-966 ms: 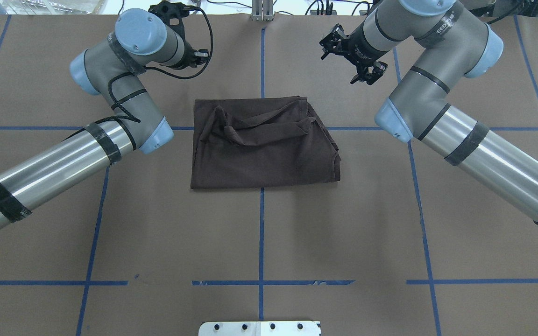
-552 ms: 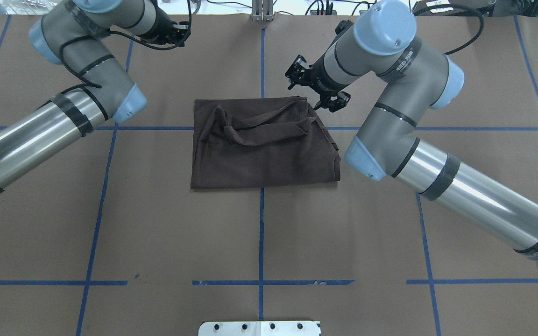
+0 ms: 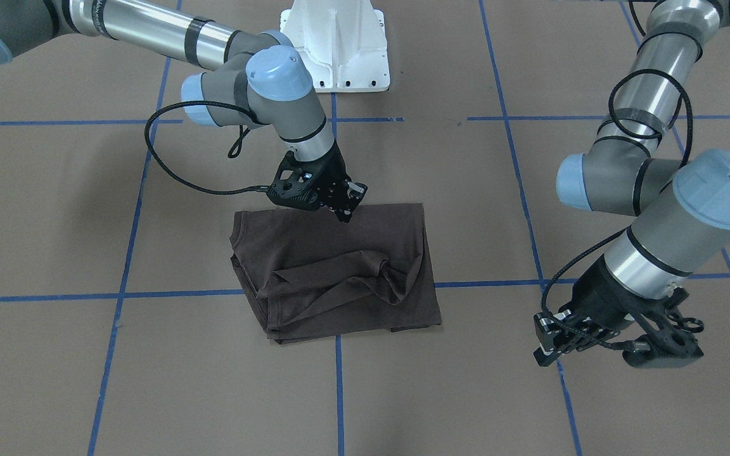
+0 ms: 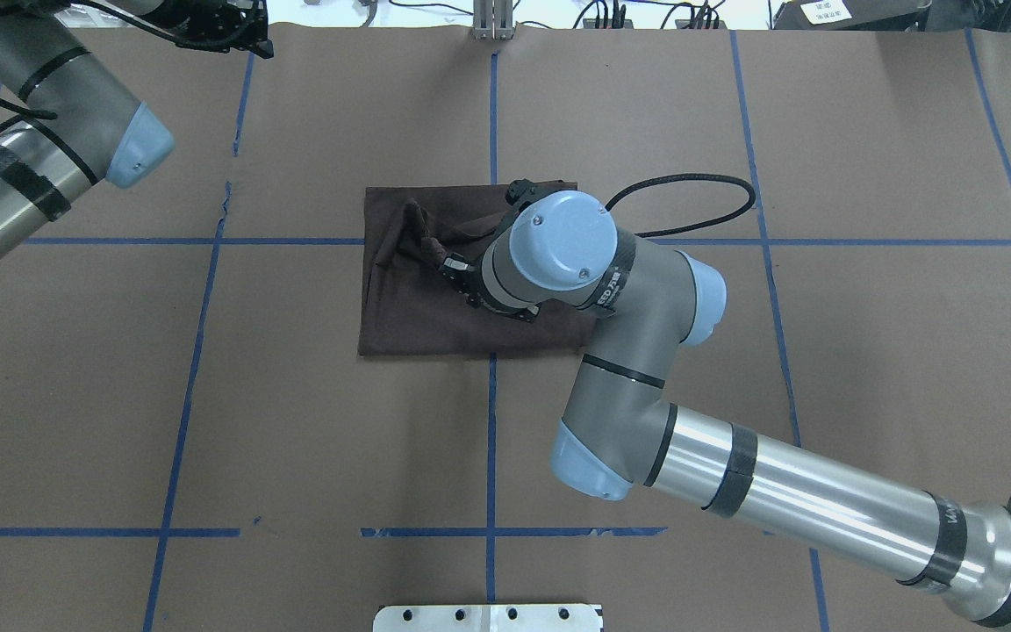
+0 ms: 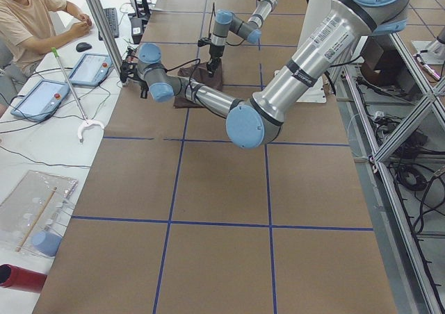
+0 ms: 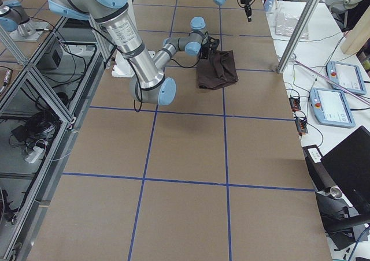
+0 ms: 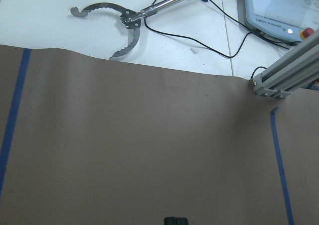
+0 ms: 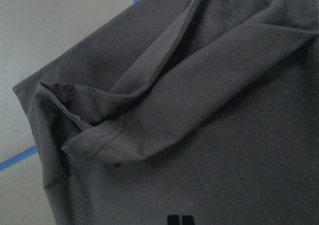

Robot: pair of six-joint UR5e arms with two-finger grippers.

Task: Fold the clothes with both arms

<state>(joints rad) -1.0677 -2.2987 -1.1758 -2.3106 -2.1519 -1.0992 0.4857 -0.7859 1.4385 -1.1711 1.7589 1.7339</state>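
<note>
Looking first at the table [image 3: 86,380]: wrapped end to end in brown paper and ruled into large squares by blue tape [image 3: 124,294], with a white base block [image 3: 339,44] bolted at the robot's edge. Past the far edge, on a white bench, a metal grabber tool [image 7: 119,21], black cables and a touch-screen tablet [image 7: 279,11] with a red button, next to an aluminium post [image 7: 286,73]. Seated at that bench in the left side view, a person [image 5: 28,22] in a tan top.

Lying in the middle of the table, over a crossing of tape lines, the dark brown T-shirt [image 3: 339,272]: folded to a rough rectangle, flat along the edge nearest the base block, rumpled into a ridge of hem and sleeve across the half away from it.

Then the right claw [image 3: 344,212]: pointed down over the shirt, low above it, near the edge facing the base block. Fingertips drawn close, only a thin slit between them in its own camera, nothing pinched there. Cannot tell whether touching the cloth.

Last the left claw [image 4: 251,39]: well apart from the shirt, out by the far left part of the table, above bare paper. Tips showing as one dark stub in its own camera, so closed up, gripping nothing.
</note>
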